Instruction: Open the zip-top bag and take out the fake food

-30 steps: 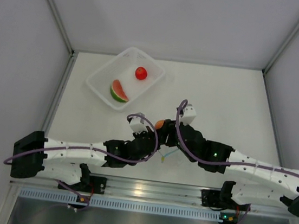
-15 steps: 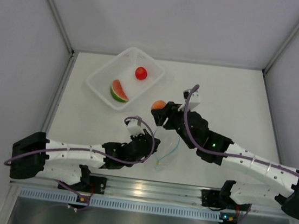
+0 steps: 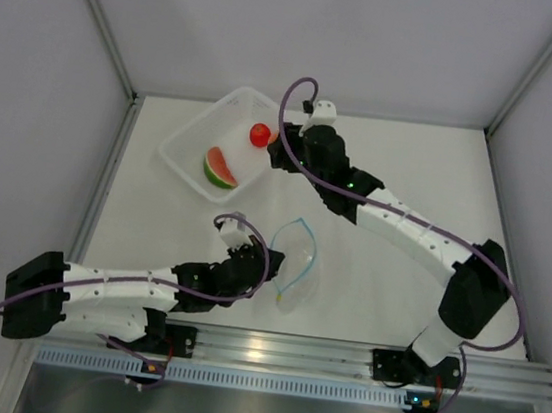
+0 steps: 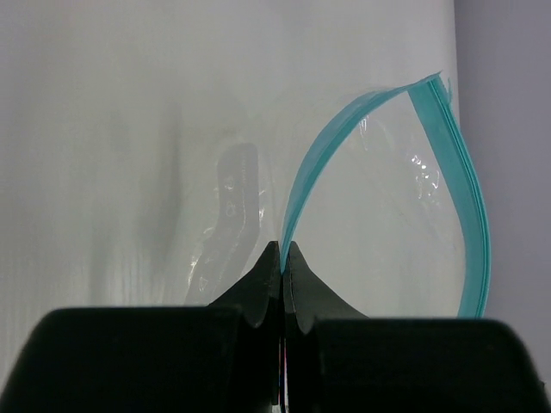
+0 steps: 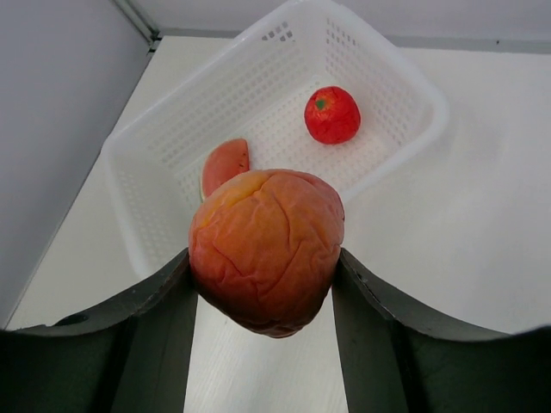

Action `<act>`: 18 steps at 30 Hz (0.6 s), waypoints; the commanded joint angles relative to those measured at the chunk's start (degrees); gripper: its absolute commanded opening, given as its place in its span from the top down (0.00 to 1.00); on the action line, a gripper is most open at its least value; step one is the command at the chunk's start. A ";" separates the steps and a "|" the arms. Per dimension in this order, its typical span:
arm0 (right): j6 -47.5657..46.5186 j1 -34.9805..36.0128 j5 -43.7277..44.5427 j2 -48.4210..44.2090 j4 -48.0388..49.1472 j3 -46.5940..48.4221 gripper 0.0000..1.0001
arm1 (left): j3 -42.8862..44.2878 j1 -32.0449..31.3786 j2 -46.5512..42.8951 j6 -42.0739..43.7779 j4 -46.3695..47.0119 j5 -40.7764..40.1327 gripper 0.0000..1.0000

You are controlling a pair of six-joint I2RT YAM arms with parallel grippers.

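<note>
Zip-top bag [image 3: 298, 270] is held up over the white table [image 3: 394, 312], in front of the arm bases and well apart from the basket [image 3: 179, 173]. Its mouth gapes: the two halves of the light blue zip strip [image 4: 469, 224] bow away from each other in a leaf shape, and we see the clear, crinkly plastic [image 4: 379, 215] between them.

Our left gripper [image 3: 267, 266] sits low at the bag's left side. In the left wrist view its black jaws [image 4: 281, 262] are pressed together, and one end of the blue strip runs right into them, so we are pinching the bag by its zip edge.

Our right arm reaches far across to the back left of the table. The right gripper [image 3: 276, 149] hangs over the basket's right corner, just beside the red tomato-like ball [image 3: 260, 134]. In the right wrist view the two fingers [image 5: 172, 292] stand part-way apart with the wrinkled orange-peach fruit [image 5: 265, 245] clamped between them, clear of the table and above the basket's near rim [image 5: 129, 146].

Inside the white mesh-sided basket, the tomato-like ball [image 5: 332, 114] rests toward the far right, and the watermelon wedge [image 3: 220, 167] lies toward the near left, its red face [image 5: 225, 163] partly hidden behind the held fruit. These two toys are apart from each other.
</note>
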 commanded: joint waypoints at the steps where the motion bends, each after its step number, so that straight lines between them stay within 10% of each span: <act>1: -6.66 -1.95 -3.12 8.50 -2.79 11.05 0.63 | -0.56 0.89 -2.92 -1.07 -2.20 -2.61 1.00; 18: -17.38 -6.70 -9.10 43.77 -12.03 50.34 0.41 | -5.40 1.86 -8.65 -2.21 -6.07 -2.26 1.00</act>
